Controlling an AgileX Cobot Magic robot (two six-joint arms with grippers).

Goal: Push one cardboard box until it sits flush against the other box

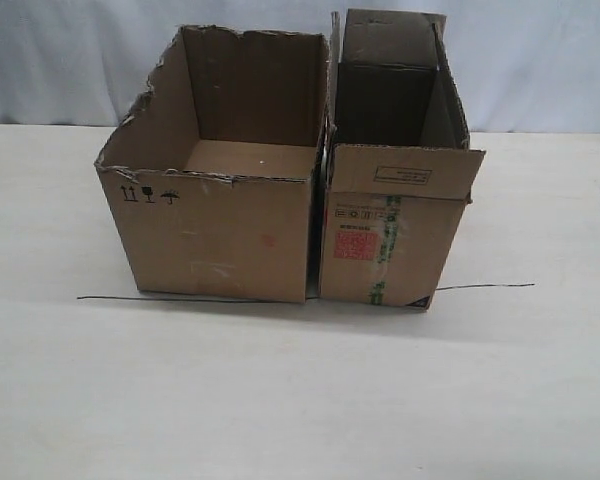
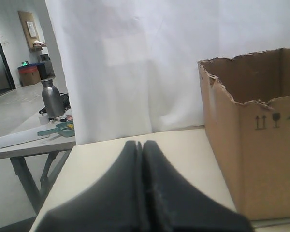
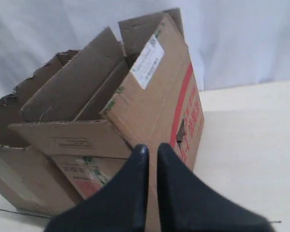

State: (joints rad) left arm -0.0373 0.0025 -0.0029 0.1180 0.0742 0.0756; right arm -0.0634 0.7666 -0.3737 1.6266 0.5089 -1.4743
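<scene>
Where the left wrist view catches them, the left gripper (image 2: 139,143) fingers press flat together, holding nothing. The right gripper (image 3: 150,146) fingers sit a thin slit apart, also empty, with the tips well clear of the cardboard box (image 3: 154,101), out to its right. Only the right wrist view shows that carton's long side: red stripe, red print, white label (image 3: 148,62) near the rim. Only the left wrist view shows a metal bottle (image 2: 51,99) beyond the table (image 2: 183,145) edge. The exterior view alone gives the layout. The cardboard box is on the right, front flap folded out, green-striped tape (image 1: 388,250) below it. It stands beside the other box (image 1: 215,235), walls meeting at the rim, with a thin dark seam lower down.
</scene>
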